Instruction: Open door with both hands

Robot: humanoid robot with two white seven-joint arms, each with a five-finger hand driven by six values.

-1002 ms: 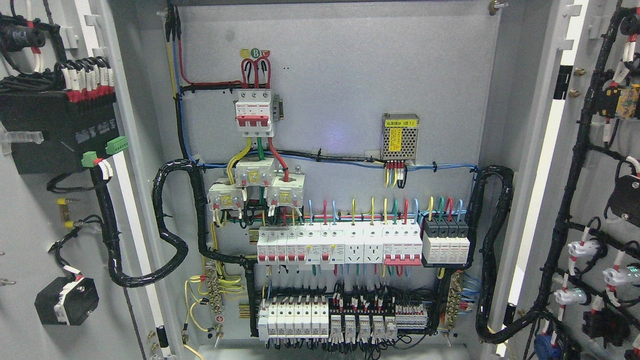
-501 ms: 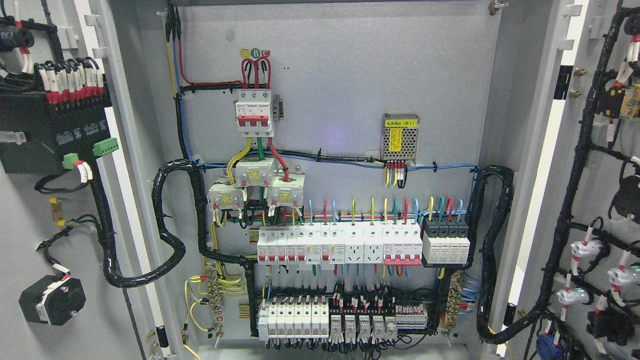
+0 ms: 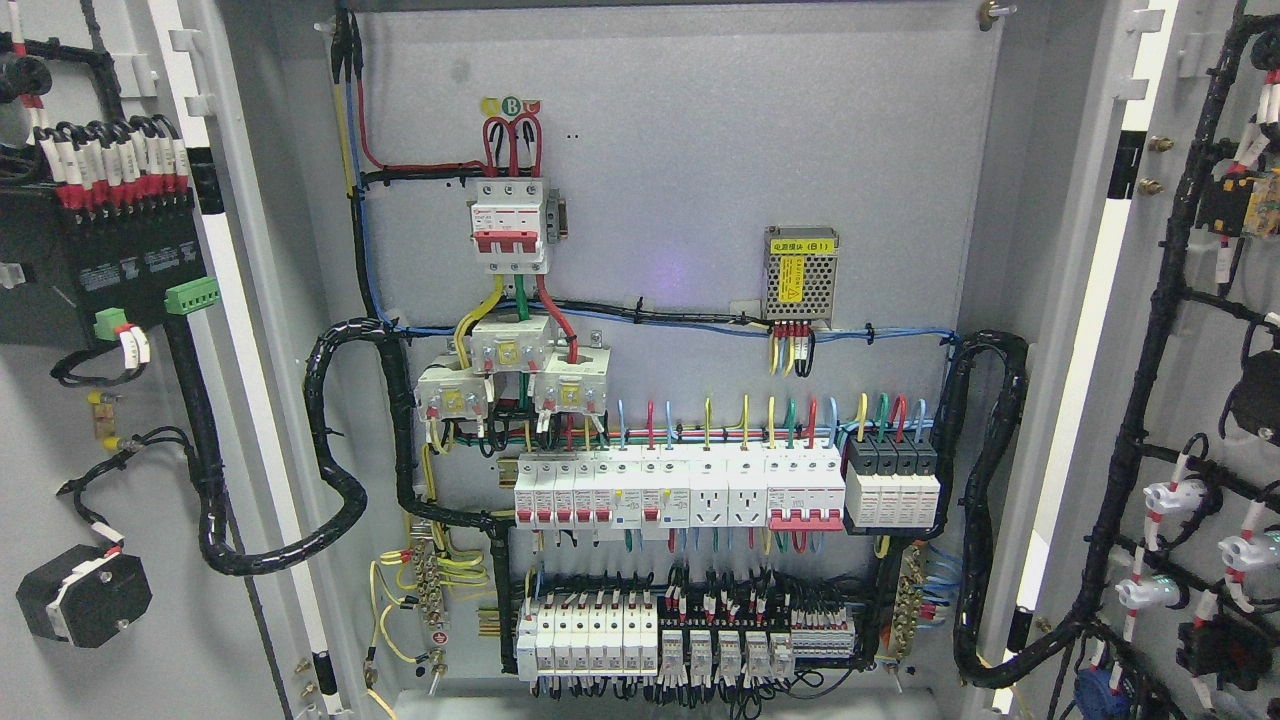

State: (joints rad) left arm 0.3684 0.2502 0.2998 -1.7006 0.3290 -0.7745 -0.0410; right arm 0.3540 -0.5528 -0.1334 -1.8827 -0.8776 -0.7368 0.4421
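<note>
Doors of the grey cabinet stand swung wide, the left door [image 3: 60, 450] carrying a black box [image 3: 100, 270] at the picture's left, the back panel [image 3: 700, 180] with rows of switches [image 3: 680, 490] in the middle, the right door [image 3: 1200, 420] hung with black cables, and neither hand shows, so their fingers cannot be told.

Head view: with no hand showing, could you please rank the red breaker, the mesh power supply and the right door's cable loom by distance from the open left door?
From the left door:
1. red breaker, upper left of the panel.
2. mesh power supply, right of centre.
3. cable loom, on the right door.
</note>
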